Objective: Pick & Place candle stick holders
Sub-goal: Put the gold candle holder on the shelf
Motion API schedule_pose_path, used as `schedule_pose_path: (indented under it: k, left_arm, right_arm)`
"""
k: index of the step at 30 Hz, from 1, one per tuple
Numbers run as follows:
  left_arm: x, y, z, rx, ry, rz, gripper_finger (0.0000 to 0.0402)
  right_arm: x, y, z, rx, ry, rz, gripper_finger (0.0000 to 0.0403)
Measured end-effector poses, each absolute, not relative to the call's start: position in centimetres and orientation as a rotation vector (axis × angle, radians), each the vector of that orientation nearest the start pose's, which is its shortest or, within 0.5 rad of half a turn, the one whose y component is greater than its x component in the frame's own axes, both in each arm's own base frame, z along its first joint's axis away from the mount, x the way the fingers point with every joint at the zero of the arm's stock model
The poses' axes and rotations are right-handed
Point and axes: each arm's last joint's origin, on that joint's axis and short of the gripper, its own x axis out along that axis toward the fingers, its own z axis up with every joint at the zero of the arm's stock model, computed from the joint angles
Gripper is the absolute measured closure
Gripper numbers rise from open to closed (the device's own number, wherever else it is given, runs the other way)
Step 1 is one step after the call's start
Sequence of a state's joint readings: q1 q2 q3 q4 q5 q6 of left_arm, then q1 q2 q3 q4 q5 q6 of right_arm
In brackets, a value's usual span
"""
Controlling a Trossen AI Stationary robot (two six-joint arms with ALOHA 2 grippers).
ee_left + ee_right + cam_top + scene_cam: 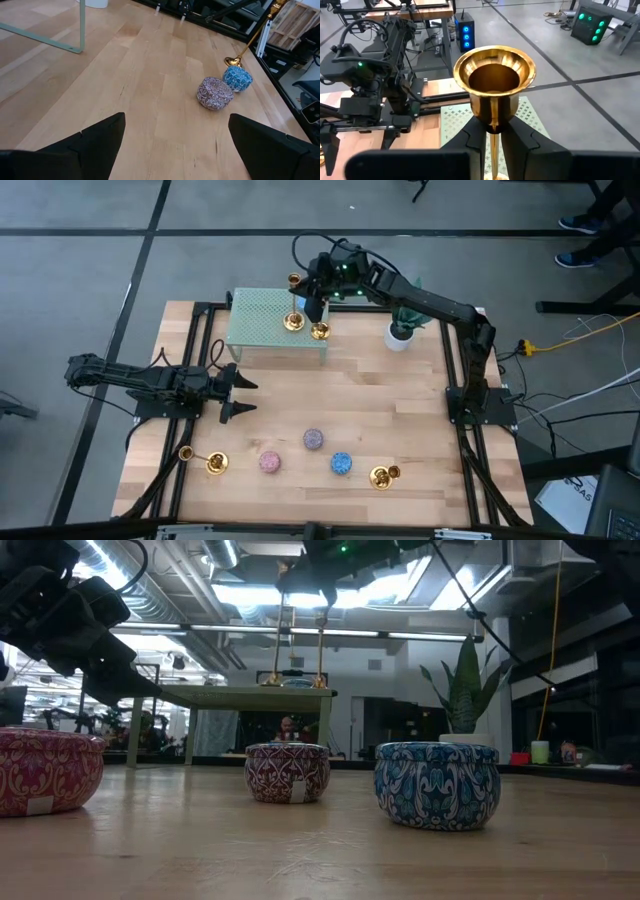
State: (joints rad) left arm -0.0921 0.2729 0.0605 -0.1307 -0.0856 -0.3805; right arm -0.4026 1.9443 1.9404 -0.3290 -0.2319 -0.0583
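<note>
Showing task approx. half done, judged from layout: 2 of 4 candle stick holders up on green mesh stand (262, 320), 2 not yet moved; stand at far side of wooden table (350, 395), near potted plant (402, 326).

Largest to smallest:
- Left arm: waiting at table's left edge; left gripper (236, 392) spread wide, empty; wide gap betw. its fingers (102, 137) in wrist view, nothing held.
- Right arm: reaching across to stand; right gripper (314, 302) clenched on stem of held holder (494, 82), just under cup; base seemingly resting on stand top at front edge, contact not certain.
- Candles, mid-table: purple-grey candle (314, 439), pink candle (270, 462), blue candle (342, 464); not task items.
- Placed holder (294, 302): upright on stand, just beside held one, apart from it.
- Left holder (203, 458): standing upright, near-left of table.
- Right holder (384, 476): standing upright, near-right, beside blue candle.

Appearance of holders: polished gold/brass, mirror-bright; round flared base, thin stem, small flared cup w/ dark hollow; probably slippery, top-heavy when stood.

Remaining, est.: release held holder, then fetch both still on table.
</note>
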Motion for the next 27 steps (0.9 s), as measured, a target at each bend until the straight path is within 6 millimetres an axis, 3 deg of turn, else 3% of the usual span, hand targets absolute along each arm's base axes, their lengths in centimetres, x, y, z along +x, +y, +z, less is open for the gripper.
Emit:
schedule_pose_path:
  k: [10, 22, 27]
  left_arm:
    - [10.87, -0.76, 14.92, -0.346, 0.338, 0.058, 0.0048]
    - [10.86, -0.76, 14.92, -0.346, 0.338, 0.059, 0.0049]
    - [10.86, -0.76, 14.92, -0.346, 0.339, 0.058, 0.0048]
  right_arm:
    - [42.03, -17.20, 37.30, 0.050, 0.336, -0.160, 0.0323]
    - [42.26, -17.30, 36.88, 0.056, 0.347, -0.162, 0.0314]
    - [42.25, -17.30, 36.86, 0.056, 0.348, -0.162, 0.0275]
